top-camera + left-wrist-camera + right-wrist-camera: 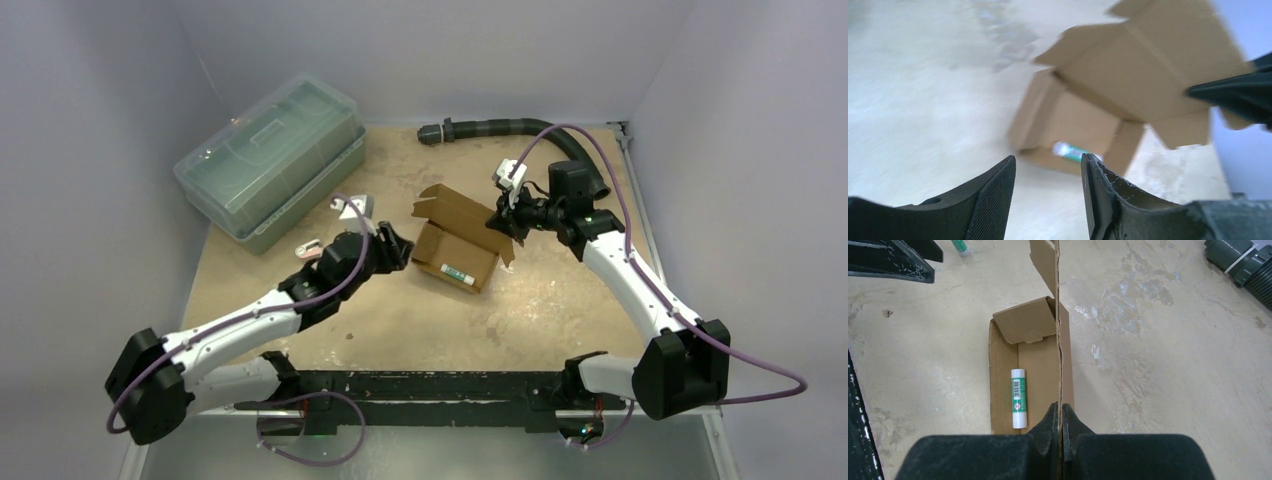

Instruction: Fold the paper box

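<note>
R claw (1059, 414) pinched shut on paper box (1037, 325) panel; L claw (1048, 162) part open, empty.
Box sits mid tabletop (520, 310), opened up, flaps splayed. R claw grips the thin top edge of an upright side panel, seen edge-on in R wrist view. White tube w/ green label (1018, 397) lies flat inside, on box floor. L claw is just beside box's left end, jaws apart w/ nothing btwn them; can't tell if it touches cardboard. Clear greenish lidded bin (270, 170) far-left, well apart from box. Black hose (500, 128) along back edge.
</note>
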Robot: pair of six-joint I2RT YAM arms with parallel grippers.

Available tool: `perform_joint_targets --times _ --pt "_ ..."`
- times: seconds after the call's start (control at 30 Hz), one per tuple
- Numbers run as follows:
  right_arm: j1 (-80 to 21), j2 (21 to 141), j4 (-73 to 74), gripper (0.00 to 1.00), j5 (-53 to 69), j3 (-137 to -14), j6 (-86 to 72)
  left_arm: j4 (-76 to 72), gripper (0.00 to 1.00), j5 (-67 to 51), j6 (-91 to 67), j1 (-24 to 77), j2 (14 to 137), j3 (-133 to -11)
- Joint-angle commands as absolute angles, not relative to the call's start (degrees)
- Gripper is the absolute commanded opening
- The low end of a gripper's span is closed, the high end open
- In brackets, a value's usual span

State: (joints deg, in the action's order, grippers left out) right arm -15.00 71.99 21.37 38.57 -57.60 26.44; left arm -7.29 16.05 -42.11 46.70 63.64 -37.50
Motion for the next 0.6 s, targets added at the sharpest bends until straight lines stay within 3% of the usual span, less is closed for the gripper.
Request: perform_joint_targets --times 0.0,0.13,0.27,0.57 --pt "-15.2 72.3 19.7 0.0 40.0 -57.2 26.5 5.5 0.5 27.9 -40.8 46.9 56.3 -31.2" --pt "-15.2 72.3 19.7 0.0 39.9 -57.2 26.4 13.3 0.51 37.5 -43.4 46.9 51.0 -29.7" --pt "-15.2 72.3 19.7 0.0 40.0 -57.2 26.4 21.5 0.58 47.5 -48.8 46.8 50.0 -29.4" --pt "-15.2 72.4 19.9 0.0 40.2 -57.2 26.5 20.1 0.72 58.4 -53.5 43.2 59.6 -28.8"
